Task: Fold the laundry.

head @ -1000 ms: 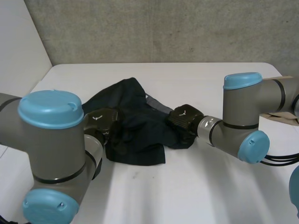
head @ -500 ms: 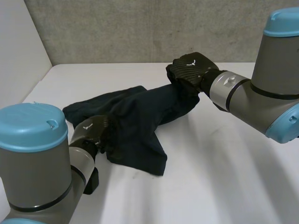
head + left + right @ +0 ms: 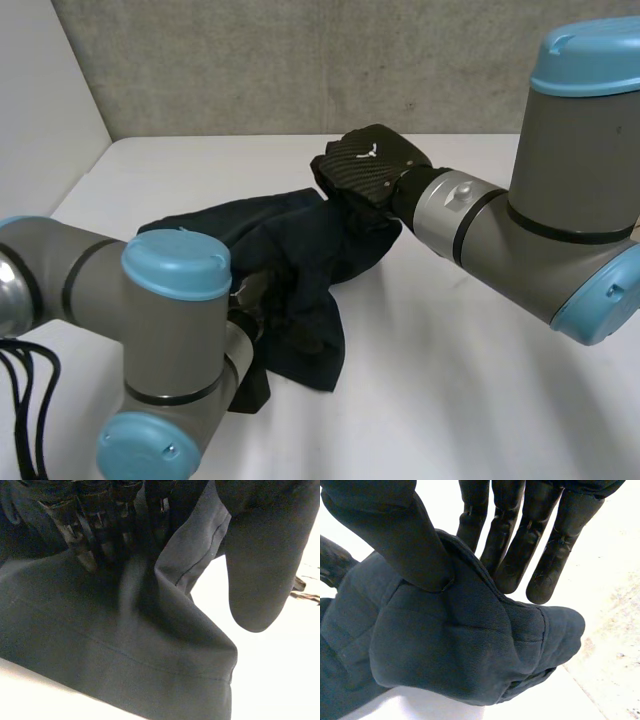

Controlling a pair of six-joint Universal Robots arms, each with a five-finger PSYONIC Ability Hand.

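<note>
since half a second ago my right hand [image 3: 365, 165] has slid back in over the far end of the dark navy garment [image 3: 300, 240], and the left arm [image 3: 170, 330] has swung its blue-capped elbow across the garment's near left part. the cloth is bunched narrower than it was.

now the garment lies on the white table [image 3: 450, 350], with most of its body flat and its far right end lifted off the surface. the right hand has that raised end. in its wrist view the thumb [image 3: 395, 535] presses down on a hemmed edge of the garment while the straight fingers [image 3: 550, 555] back it from the other side, so the cloth is pinched between them and a rounded wad of it hangs below the palm.

the left hand [image 3: 100, 535] sits at the garment's near left edge, tucked just behind its own arm's elbow in the head view. in its wrist view the fingers are curled down into the fabric, and a stitched fold of the garment rises up between them. from there the cloth drapes away in a wide sheet to the table.

the right arm [image 3: 560, 200] reaches in from the garment's right side.
</note>
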